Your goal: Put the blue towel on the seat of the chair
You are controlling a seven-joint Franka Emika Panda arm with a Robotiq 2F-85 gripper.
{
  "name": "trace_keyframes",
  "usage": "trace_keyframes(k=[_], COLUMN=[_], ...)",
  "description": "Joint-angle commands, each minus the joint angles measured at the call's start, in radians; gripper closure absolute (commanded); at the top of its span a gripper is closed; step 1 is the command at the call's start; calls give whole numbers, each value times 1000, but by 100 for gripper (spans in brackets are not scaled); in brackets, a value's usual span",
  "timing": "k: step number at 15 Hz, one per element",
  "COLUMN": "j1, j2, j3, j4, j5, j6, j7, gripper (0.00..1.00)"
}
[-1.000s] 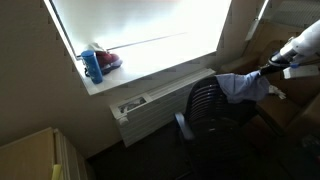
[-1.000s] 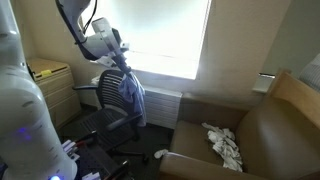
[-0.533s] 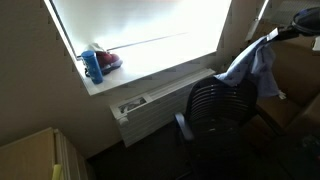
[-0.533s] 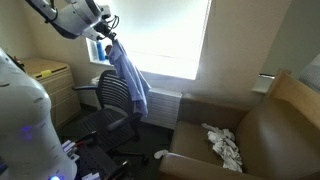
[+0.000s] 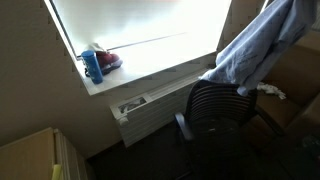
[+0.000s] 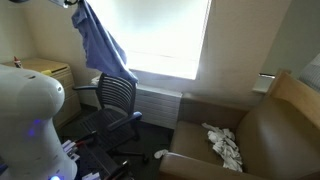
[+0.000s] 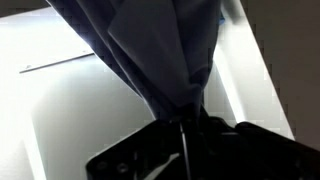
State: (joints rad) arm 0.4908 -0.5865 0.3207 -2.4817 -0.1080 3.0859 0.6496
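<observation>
The blue towel [image 5: 257, 45] hangs full length in the air above the black mesh office chair [image 5: 215, 105], its lower edge just over the backrest. It shows in both exterior views; in the other it [image 6: 98, 42] hangs above the chair [image 6: 115, 95]. The gripper is out of exterior view 1 but still partly shows at the top left edge of exterior view 2. In the wrist view the gripper [image 7: 185, 125] is shut on the towel [image 7: 150, 50], which fills the upper part of the picture. The chair seat is hidden from the wrist view.
A bright window with a sill holds a blue bottle [image 5: 92, 66] and a red object [image 5: 108, 60]. A radiator [image 5: 150, 105] sits under the sill. A brown armchair [image 6: 250, 130] holds a crumpled white cloth [image 6: 224, 142]. A wooden cabinet [image 6: 45, 72] stands by the wall.
The gripper has risen out of exterior view 1 and to the top left edge of exterior view 2, lifting the towel from beside the chair's backrest to hang high above it.
</observation>
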Motion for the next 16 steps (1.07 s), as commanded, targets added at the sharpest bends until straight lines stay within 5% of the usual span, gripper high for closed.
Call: trace_keyframes(k=[1, 6, 12, 14, 16], j1=[130, 132, 198, 293, 304], j2=[-130, -184, -53, 28, 207], j3=[-62, -105, -163, -219, -238], j4=[1, -39, -301, -390, -347], j5=[198, 360, 397, 407, 418], j6=[-85, -159, 63, 216, 330], j7=[-137, -250, -417, -433, -420], gripper=[99, 99, 99, 99, 99])
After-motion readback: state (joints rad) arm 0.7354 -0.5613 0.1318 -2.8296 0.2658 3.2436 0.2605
